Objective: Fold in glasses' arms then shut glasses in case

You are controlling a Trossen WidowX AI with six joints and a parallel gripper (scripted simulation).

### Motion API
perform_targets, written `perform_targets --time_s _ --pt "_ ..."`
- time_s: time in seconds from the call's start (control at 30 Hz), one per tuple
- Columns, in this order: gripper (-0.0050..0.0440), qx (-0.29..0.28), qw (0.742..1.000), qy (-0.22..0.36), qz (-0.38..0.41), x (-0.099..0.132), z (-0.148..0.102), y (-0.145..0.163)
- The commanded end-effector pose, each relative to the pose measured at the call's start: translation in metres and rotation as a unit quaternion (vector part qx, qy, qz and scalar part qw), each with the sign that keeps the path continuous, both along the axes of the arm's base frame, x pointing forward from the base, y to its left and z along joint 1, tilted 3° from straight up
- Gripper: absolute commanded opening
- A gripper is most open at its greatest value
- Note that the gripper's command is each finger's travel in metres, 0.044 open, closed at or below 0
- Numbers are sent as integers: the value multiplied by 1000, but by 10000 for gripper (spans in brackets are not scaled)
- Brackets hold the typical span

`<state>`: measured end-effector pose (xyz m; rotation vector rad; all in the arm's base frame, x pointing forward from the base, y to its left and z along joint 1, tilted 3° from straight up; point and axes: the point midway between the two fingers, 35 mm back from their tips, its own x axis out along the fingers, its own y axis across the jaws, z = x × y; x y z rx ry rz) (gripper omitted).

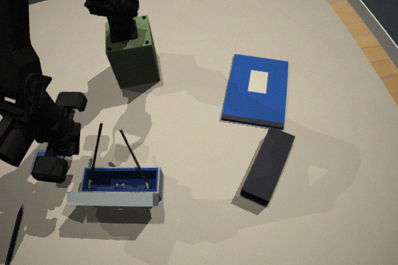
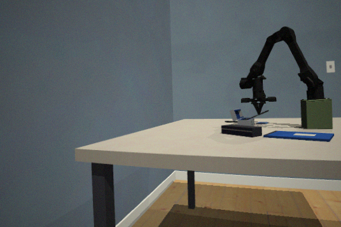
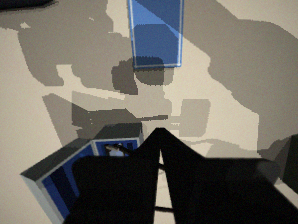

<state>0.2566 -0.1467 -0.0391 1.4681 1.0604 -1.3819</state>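
Observation:
The glasses case (image 1: pixel 119 185) lies open near the front left, with a blue lining and its grey lid (image 1: pixel 111 199) folded out towards the front. The glasses (image 1: pixel 122 185) sit inside it. Both thin black arms are unfolded and stick out over the back edge: the left arm (image 1: pixel 96 150) and the right arm (image 1: pixel 134 157). My gripper (image 1: pixel 67 139) is shut and empty, pointing down just left of the left arm. In the side view the gripper (image 2: pixel 258 111) hangs low over the case (image 2: pixel 245 121). In the wrist view the fingertips (image 3: pixel 159 131) are beside the case corner (image 3: pixel 85 170).
A small blue card (image 1: pixel 36 155) lies left of the case, partly under my gripper; it also shows in the wrist view (image 3: pixel 155 32). A black pen (image 1: pixel 12 234) lies front left. A blue book (image 1: pixel 256 89) and a dark block (image 1: pixel 268 165) lie to the right. The green arm base (image 1: pixel 131 52) stands behind.

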Motion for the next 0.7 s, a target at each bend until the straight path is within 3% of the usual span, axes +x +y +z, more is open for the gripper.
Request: perform_targets --time_s 0.0,0.67 --pt "0 -1 1000 -4 -3 1 -5 0" --pt "0 -1 1000 -4 -3 5 -5 11"
